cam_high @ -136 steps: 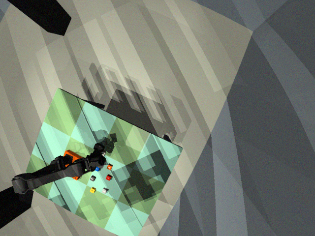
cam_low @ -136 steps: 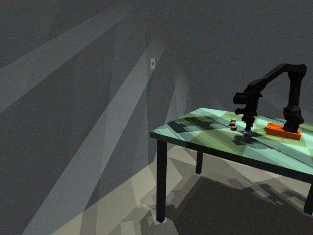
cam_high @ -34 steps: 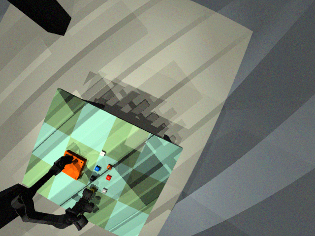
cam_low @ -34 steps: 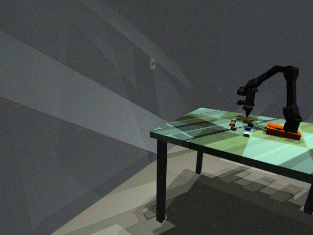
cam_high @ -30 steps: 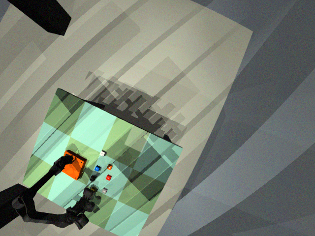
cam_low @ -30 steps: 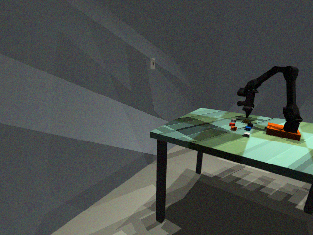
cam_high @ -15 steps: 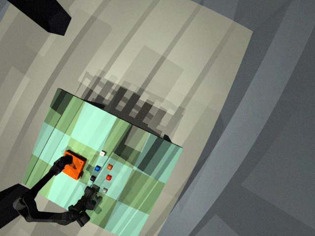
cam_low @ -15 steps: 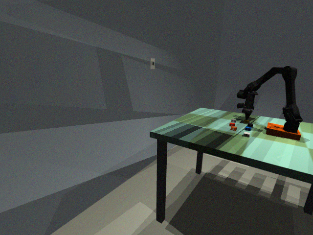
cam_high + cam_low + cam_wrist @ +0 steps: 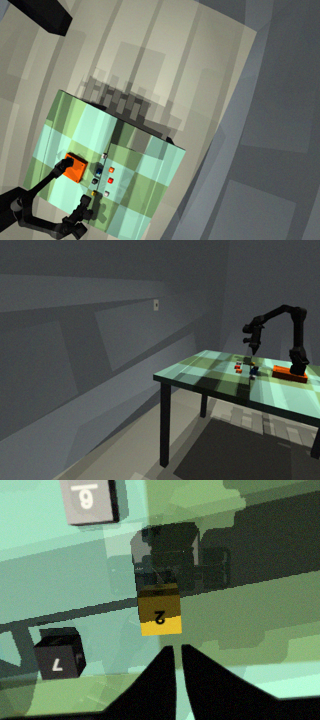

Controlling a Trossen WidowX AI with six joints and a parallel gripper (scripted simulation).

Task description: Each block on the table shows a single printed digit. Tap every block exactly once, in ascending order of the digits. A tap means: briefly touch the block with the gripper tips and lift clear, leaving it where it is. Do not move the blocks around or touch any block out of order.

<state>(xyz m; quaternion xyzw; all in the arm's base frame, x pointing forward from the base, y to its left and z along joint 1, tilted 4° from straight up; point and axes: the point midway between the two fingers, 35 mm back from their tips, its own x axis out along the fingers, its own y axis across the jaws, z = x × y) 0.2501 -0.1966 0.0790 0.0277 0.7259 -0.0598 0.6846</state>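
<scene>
Tool (image 9: 178, 652) pressed together, empty, above table; yellow blk "2" (image 9: 159, 612) just ahead of tips.

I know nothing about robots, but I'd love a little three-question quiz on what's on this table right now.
1. True or false: the gripper is clamped on the yellow block.
2. Which digit does the wrist view show on the black block? A) 2 B) 7 C) 4
3. Fill in: in the wrist view, the yellow block shows the digit ___.

Key
1. False. The fingers are nearly shut with nothing between them, and in the exterior view the gripper hangs above the table.
2. B.
3. 2.
</scene>
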